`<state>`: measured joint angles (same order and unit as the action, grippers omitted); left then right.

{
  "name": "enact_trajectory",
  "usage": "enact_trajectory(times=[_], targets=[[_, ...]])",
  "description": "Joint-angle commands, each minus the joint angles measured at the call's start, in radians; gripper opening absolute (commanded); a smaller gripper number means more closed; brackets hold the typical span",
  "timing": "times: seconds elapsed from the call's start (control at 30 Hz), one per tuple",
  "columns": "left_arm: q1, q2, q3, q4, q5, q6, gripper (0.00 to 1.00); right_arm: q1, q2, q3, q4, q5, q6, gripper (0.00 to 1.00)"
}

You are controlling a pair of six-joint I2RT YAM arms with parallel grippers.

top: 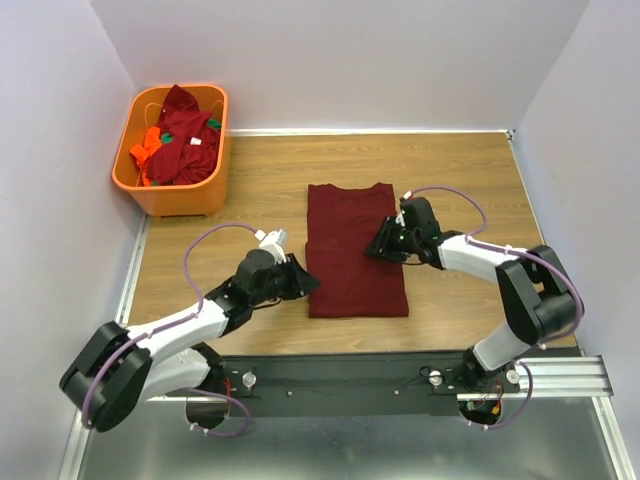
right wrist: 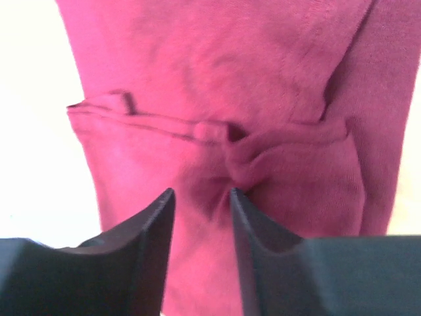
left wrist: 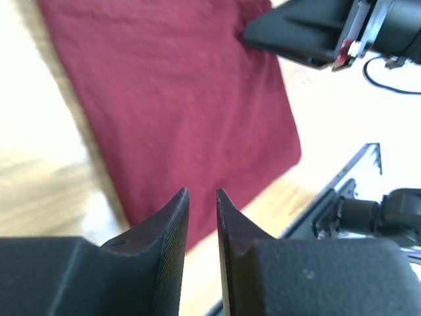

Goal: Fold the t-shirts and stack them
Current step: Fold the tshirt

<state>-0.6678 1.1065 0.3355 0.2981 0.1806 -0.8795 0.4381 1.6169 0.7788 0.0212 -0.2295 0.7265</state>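
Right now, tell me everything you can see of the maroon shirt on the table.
The maroon shirt is plain dark red, soft knit-looking cloth, folded into a tall rectangle, no sleeves sticking out. It lies flat on the wooden table, right of centre. The right wrist view shows a folded edge across it with a small bunched wrinkle. The left jaws sit at its near left edge, the right jaws over its right edge, both parted, gripping nothing; contact unclear.
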Motion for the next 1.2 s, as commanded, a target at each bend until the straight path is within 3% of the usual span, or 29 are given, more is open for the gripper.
enact_trajectory(times=[0.0, 0.17, 0.4, 0.63, 0.97, 1.17], targets=[[-0.058, -0.083, -0.019, -0.117, -0.113, -0.077, 0.31, -0.004, -0.126, 0.016, -0.096, 0.028, -0.013, 0.50], [-0.157, -0.172, -0.024, -0.369, -0.251, -0.247, 0.33, -0.009, -0.312, -0.019, -0.294, 0.097, 0.002, 0.50], [-0.254, -0.224, -0.009, -0.504, -0.317, -0.365, 0.40, -0.009, -0.538, -0.191, -0.417, 0.050, 0.076, 0.50], [-0.289, -0.168, -0.006, -0.465, -0.297, -0.346, 0.43, -0.009, -0.686, -0.355, -0.445, 0.002, 0.137, 0.50], [-0.291, -0.200, -0.050, -0.352, -0.299, -0.337, 0.44, -0.009, -0.750, -0.446, -0.477, 0.030, 0.185, 0.50], [-0.291, -0.201, -0.076, -0.332, -0.314, -0.337, 0.53, -0.010, -0.804, -0.483, -0.500, 0.074, 0.224, 0.50]])
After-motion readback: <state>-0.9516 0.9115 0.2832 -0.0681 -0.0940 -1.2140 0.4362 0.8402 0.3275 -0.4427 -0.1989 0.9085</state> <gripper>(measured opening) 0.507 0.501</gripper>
